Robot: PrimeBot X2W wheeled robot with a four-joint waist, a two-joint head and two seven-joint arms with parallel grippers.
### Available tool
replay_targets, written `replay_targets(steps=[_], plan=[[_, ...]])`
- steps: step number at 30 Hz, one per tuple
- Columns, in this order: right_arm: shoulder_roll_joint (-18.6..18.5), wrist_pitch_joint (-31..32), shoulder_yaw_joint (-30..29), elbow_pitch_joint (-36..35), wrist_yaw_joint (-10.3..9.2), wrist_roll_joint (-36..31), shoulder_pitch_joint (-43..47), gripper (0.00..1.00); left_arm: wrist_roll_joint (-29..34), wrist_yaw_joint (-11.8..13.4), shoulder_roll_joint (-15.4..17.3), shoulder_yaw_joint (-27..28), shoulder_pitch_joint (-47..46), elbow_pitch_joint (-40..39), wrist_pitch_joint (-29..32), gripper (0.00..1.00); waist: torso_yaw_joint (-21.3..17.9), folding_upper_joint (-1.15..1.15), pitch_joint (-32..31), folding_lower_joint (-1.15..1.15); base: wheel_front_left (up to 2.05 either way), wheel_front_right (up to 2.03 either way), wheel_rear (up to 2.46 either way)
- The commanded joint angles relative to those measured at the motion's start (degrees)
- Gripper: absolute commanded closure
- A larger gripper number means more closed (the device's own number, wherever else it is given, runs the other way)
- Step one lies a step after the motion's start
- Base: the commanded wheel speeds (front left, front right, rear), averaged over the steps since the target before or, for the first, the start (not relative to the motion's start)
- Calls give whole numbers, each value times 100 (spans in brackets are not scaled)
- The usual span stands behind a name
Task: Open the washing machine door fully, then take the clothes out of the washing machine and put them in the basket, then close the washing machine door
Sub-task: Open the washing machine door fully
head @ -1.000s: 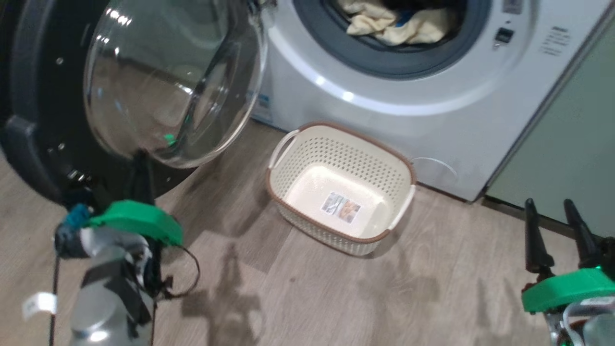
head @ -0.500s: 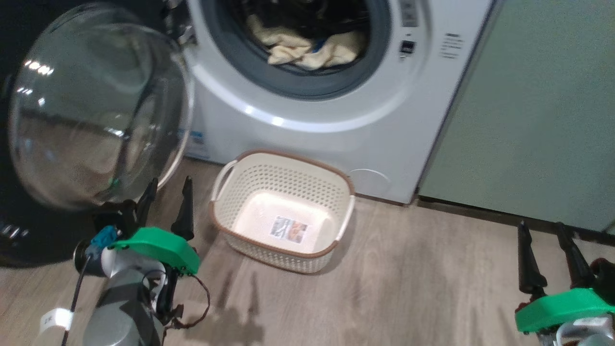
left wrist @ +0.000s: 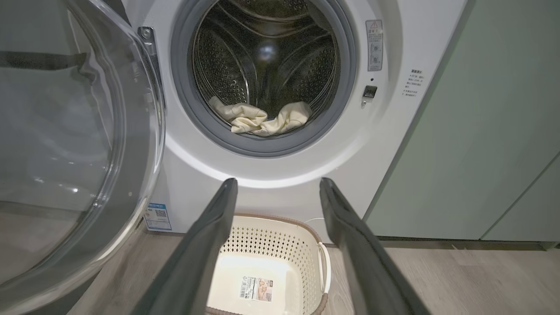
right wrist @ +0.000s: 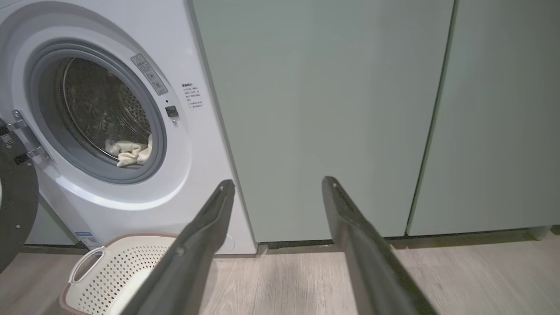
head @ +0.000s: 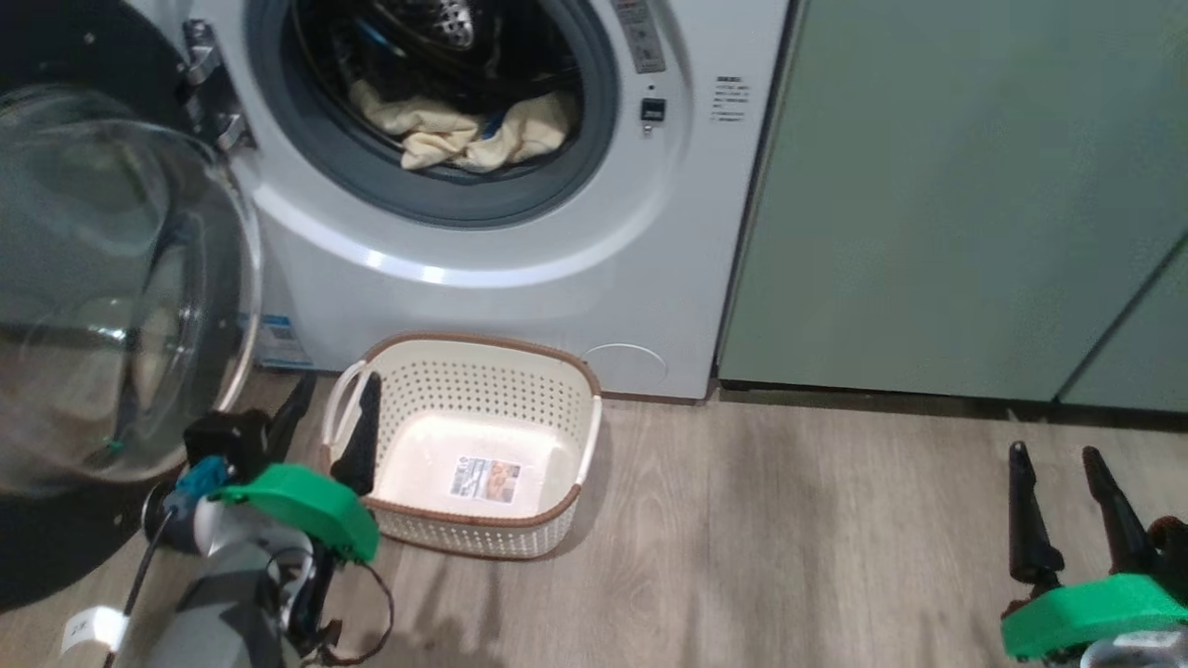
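Washing machine door (head: 111,278), open wide to the left to clear the drum (left wrist: 262,57); clothes (head: 464,130) heaped at the front lip inside the washing machine (head: 520,306); basket (head: 483,348), empty, on the floor (head: 789,520) just below for a short drop; left claw (head: 339,380) and right claw (head: 1056,453) spread, holding nothing.

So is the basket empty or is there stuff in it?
Empty. The basket shows its bare bottom, with just a label on it. The clothes lie inside the washing machine.
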Motion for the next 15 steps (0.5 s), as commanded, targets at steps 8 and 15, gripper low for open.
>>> replay_targets(steps=[8,15], plan=[[-4,-55,55,-225,1,-29,-145,0,-96,-4,250,172,-59,-149,-36,0,-214,0,44,0,0,0,0],[7,-55,26,-239,1,-30,-140,0,-25,-4,268,251,-58,-201,-36,0,-180,0,67,0,0,0,0]])
